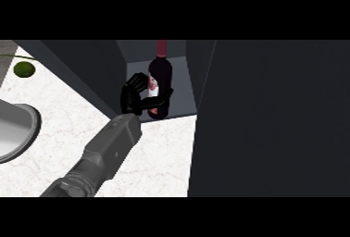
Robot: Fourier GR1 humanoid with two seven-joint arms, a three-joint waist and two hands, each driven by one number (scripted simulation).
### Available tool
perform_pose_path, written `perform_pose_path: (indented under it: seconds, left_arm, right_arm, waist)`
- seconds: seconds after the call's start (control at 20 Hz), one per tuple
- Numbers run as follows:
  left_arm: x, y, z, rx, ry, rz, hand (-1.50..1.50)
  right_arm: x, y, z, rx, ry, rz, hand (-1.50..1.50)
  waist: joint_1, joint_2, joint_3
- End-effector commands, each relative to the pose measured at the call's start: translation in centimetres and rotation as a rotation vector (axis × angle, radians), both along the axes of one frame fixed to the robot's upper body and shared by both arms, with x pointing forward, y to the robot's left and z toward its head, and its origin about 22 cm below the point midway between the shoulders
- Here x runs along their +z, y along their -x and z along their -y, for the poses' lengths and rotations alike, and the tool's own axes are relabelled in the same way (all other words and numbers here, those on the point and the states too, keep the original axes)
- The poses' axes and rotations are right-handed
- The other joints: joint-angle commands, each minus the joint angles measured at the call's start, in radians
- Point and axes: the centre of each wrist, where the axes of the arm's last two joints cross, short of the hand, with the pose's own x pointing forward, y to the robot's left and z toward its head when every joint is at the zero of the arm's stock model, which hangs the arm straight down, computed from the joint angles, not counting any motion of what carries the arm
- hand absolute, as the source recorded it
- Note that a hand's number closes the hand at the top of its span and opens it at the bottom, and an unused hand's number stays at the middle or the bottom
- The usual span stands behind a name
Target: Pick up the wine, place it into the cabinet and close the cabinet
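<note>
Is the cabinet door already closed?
No, the cabinet stands open, and the hand holds the wine bottle upright at its opening.

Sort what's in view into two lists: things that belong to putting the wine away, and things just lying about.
Job:
- dark red glass wine bottle, upright at the cabinet's opening
- dark grey cabinet, its door open
- black hand curled round the bottle

Lying about:
- small round green fruit, on the white marble counter
- grey metal bowl, at the left edge
</note>
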Motion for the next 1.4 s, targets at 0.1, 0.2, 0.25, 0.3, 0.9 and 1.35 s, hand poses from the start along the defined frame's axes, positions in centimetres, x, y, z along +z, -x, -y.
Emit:
perform_pose_path:
  seconds: [0.1,0.2,0.25,0.3,0.9,1.35]
  left_arm:
    - [-2.4,1.9,-1.0,0.019,-0.001,-0.036,1.50]
    - [-3.1,2.5,-1.3,0.025,-0.014,-0.032,1.50]
    - [-3.0,2.4,-1.3,0.025,-0.009,-0.045,1.50]
    - [-3.2,2.6,-1.3,0.049,-0.029,-0.042,1.50]
    - [-1.8,1.5,-0.4,0.046,-0.051,-0.015,1.50]
    - [2.4,-1.3,1.7,0.065,-0.035,0.009,1.50]
  right_arm:
    - [-0.1,0.8,0.2,0.030,0.011,0.002,-1.50]
    - [0.2,-0.5,0.0,0.026,-0.014,-0.016,-1.50]
    - [0.1,-0.1,0.0,0.028,-0.003,0.002,-1.50]
    - [-0.1,0.5,0.4,0.034,-0.030,-0.010,-1.50]
    - [-0.9,-0.3,1.0,0.016,-0.013,-0.023,-1.50]
    - [-0.8,0.5,1.1,0.035,-0.023,-0.006,-1.50]
  waist:
    - [-0.018,-0.003,0.000]
    - [-0.028,0.002,-0.002]
    - [-0.027,0.003,-0.002]
    - [-0.034,-0.003,-0.001]
    - [-0.014,0.003,0.000]
    - [-0.025,-0.002,0.001]
